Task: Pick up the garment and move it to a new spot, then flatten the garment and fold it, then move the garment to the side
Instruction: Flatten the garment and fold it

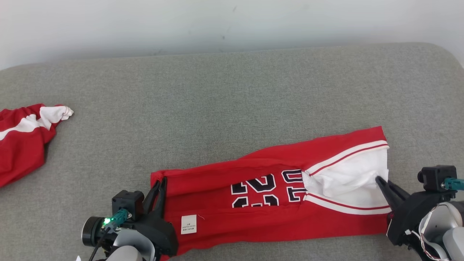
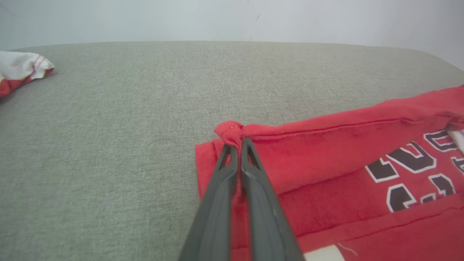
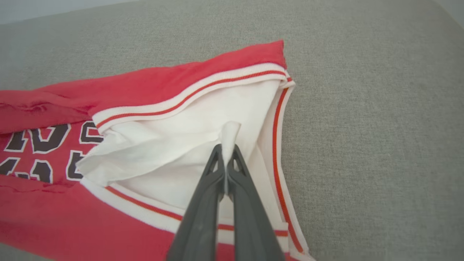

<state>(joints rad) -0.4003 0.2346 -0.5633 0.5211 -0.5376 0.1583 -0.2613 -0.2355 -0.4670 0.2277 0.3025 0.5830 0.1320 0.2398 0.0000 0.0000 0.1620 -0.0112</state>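
Observation:
The garment (image 1: 224,203) is a red jersey with black numerals and white striped trim, lying folded lengthwise along the near side of the grey cushion. My left gripper (image 1: 162,181) is shut on its red left corner, which bunches above the fingertips in the left wrist view, garment (image 2: 326,159), gripper (image 2: 237,142). At the other end my right gripper (image 1: 378,179) is shut on a pinch of the white inner fabric; in the right wrist view the gripper (image 3: 227,146) holds a small white peak of the garment (image 3: 152,90).
A second red and white piece of clothing (image 1: 21,137) lies crumpled at the left edge of the grey cushion (image 1: 232,98). It shows small at the far left in the left wrist view, clothing (image 2: 20,69). A pale wall runs behind.

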